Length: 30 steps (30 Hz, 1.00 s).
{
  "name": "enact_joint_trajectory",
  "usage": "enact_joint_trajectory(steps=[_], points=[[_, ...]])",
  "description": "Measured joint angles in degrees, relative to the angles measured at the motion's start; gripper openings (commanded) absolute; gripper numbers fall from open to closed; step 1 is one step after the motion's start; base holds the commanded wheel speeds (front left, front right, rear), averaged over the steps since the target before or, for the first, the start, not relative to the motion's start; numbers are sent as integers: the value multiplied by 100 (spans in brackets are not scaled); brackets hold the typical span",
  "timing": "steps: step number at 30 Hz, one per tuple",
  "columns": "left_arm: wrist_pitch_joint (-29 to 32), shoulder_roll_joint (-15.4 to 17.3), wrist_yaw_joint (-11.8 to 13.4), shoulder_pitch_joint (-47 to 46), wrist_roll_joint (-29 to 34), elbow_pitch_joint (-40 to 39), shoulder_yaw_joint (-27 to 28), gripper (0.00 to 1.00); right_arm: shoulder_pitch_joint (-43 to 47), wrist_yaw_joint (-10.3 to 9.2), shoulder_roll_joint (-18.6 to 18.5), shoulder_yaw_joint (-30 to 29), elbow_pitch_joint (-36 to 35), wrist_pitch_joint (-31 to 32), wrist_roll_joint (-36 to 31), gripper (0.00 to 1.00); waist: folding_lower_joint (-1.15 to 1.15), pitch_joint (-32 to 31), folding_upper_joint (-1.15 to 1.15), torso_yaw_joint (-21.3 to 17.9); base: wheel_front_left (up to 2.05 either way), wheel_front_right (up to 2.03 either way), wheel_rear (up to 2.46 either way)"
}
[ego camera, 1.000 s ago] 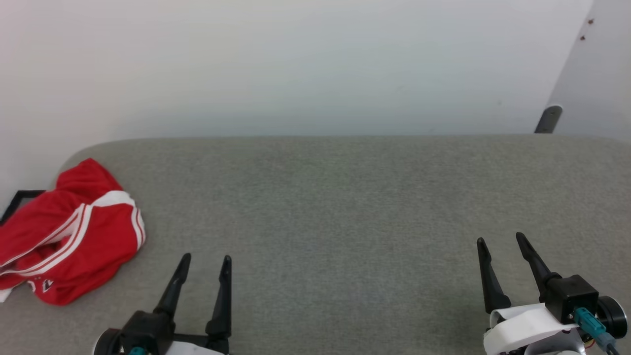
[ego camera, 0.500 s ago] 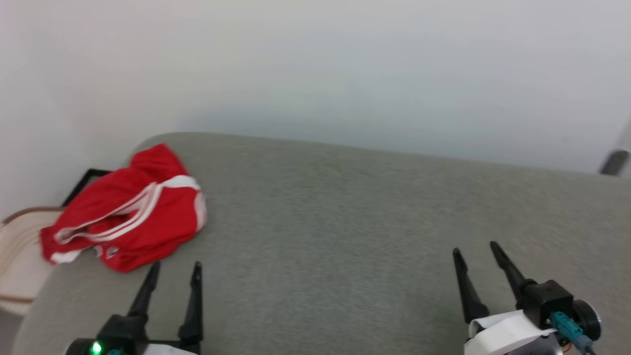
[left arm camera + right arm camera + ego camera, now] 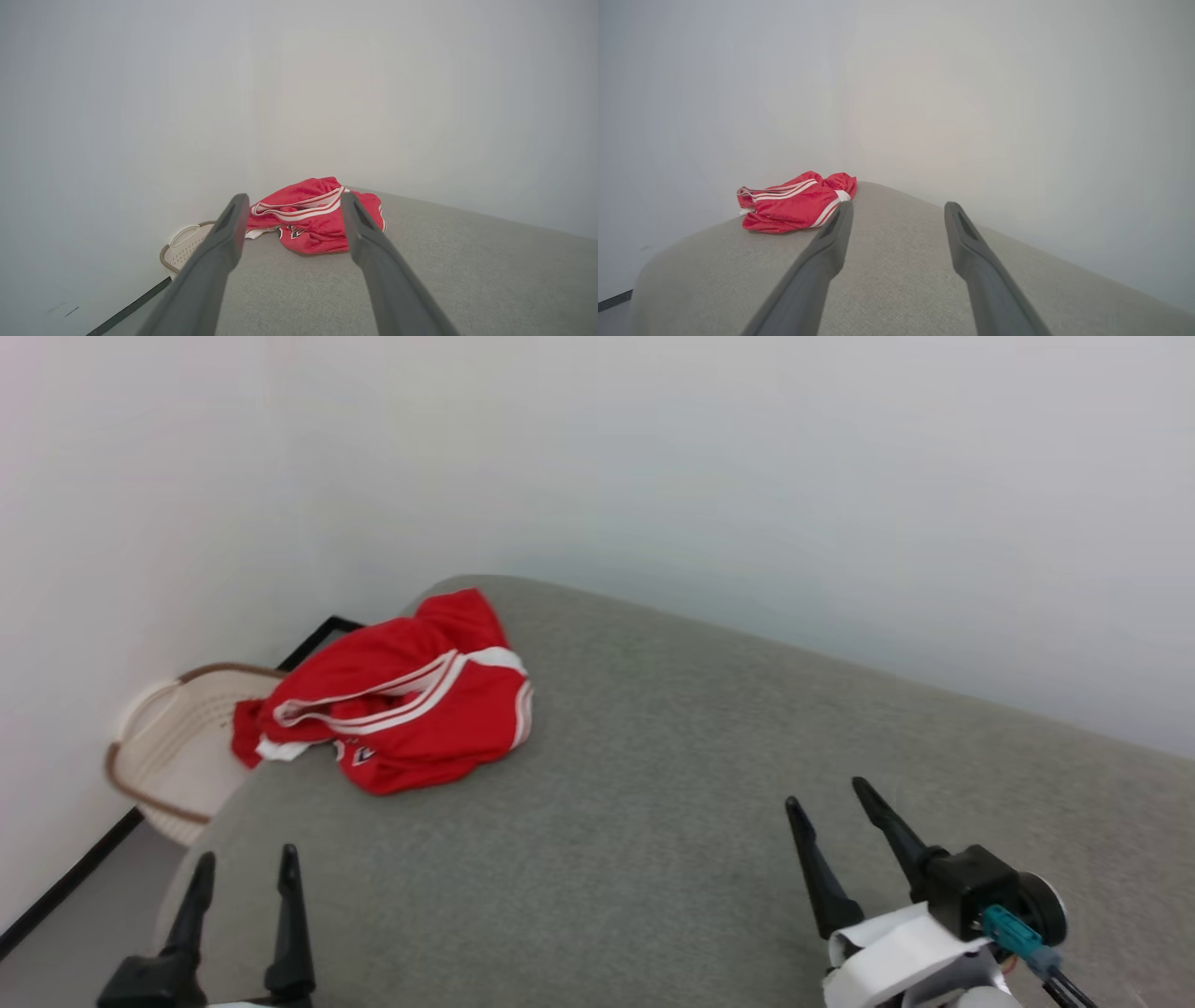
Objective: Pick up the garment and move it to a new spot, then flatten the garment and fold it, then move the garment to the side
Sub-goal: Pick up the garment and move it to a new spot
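Head view first. The garment (image 3: 411,709) lies crumpled at the far left corner of the counter (image 3: 653,784). It is a glossy red heap with white stripe trim and a small black-and-white logo (image 3: 362,756) near its front edge. Its left end reaches the counter's rounded edge, just above a cream perforated basket (image 3: 177,747) with a brown rim. The counter top is grey woven cloth, matte and smooth. My left pincer (image 3: 246,854) sits at the lower left, its two dark tapered fingers spread wide with nothing between them, well short of the garment. My right pincer (image 3: 826,791) at the lower right is gaping just as wide and is also empty, over bare cloth, with a teal connector (image 3: 1013,933) at its wrist.

Left wrist view now. The left pincer (image 3: 294,198) has its fingers parted wide and framing the garment (image 3: 313,228) ahead. The red mesh is bunched in soft folds, with the stripe band curving across the top. The basket (image 3: 184,242) is low at the left, against the pale wall (image 3: 140,116).

Right wrist view. The right pincer (image 3: 899,205) is fully spread and grips nothing. The garment (image 3: 789,205) lies off to the left at the far corner, a flat rumpled mound on the counter (image 3: 896,280).
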Motion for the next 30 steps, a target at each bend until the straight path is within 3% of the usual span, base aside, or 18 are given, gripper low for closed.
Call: enact_joint_trajectory(steps=[9, 13, 23, 30], points=[[75, -80, 47, 18, -280, -133, 81, 100, -235, 0, 1, 156, 210, -7, 24, 100, 0, 126, 0, 303, 0, 0, 0], [522, -48, -79, -199, -559, -176, 73, 100, -241, -1, 3, 71, 244, -8, 13, 100, 0, 165, 0, 332, 0, 0, 0], [2130, 577, -327, -1864, -1369, -227, 248, 100, -187, 0, -18, -235, -155, 143, -344, 100, 0, 405, 0, 374, 0, 0, 0], [3139, 1120, -430, -3209, -1974, 360, 400, 100, -549, 1, -298, -285, -665, 383, -495, 100, 0, 948, 0, 247, 0, 0, 0]])
